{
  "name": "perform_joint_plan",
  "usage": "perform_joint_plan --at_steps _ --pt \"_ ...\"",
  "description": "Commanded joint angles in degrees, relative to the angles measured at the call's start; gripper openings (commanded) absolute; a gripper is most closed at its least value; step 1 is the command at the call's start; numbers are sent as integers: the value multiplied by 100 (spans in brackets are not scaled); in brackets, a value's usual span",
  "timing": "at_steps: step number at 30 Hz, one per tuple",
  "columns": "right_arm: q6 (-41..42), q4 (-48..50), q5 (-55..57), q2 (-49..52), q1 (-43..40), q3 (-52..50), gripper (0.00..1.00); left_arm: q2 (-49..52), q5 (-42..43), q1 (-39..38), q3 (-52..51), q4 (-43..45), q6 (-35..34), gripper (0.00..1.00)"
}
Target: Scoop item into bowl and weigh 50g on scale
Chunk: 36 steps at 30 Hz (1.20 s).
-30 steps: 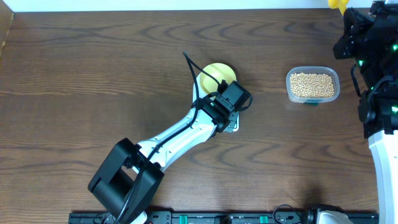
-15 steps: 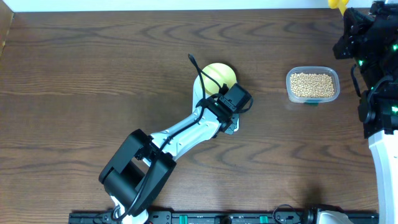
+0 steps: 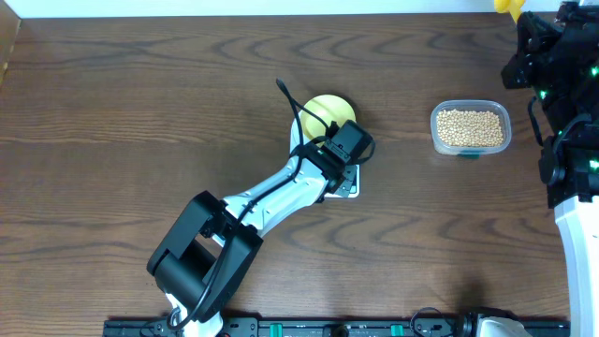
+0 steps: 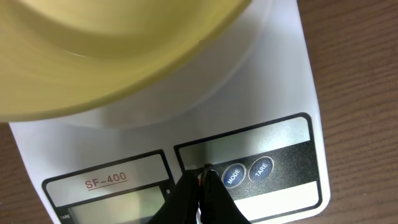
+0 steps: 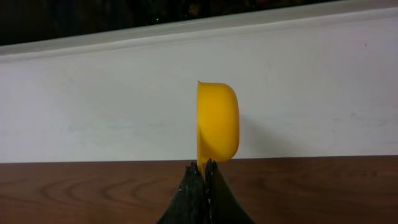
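Note:
The white scale (image 4: 280,74) fills the left wrist view, with the pale yellow bowl (image 4: 124,56) on its round platform. My left gripper (image 4: 203,173) is shut and empty, its tips touching the scale's button panel just left of the MODE button (image 4: 234,175). From overhead, the left arm covers most of the scale (image 3: 351,185) and the bowl (image 3: 323,109) shows beyond it. The tan beans (image 3: 470,126) lie in a clear tub to the right. My right gripper (image 5: 203,165) is shut on the handle of a yellow scoop (image 5: 217,130), held up at the far right corner.
The clear plastic tub (image 3: 436,140) stands on the wooden table right of the scale. The right arm (image 3: 566,84) occupies the table's right edge. A white wall (image 5: 93,99) rises behind the table's far edge.
The left arm's elbow has swung inward while its wrist shifted only slightly over the scale's front. The right arm and scoop have not moved.

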Motion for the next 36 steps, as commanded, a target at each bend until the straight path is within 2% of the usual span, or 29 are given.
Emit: perform_joint_plan --at_steps 1,36 --pt "-94 -4 -37 26 -28 96 1 66 76 22 -63 9 50 7" --pt "-94 -140 -37 26 -28 96 1 533 229 22 -74 -343 0 7"
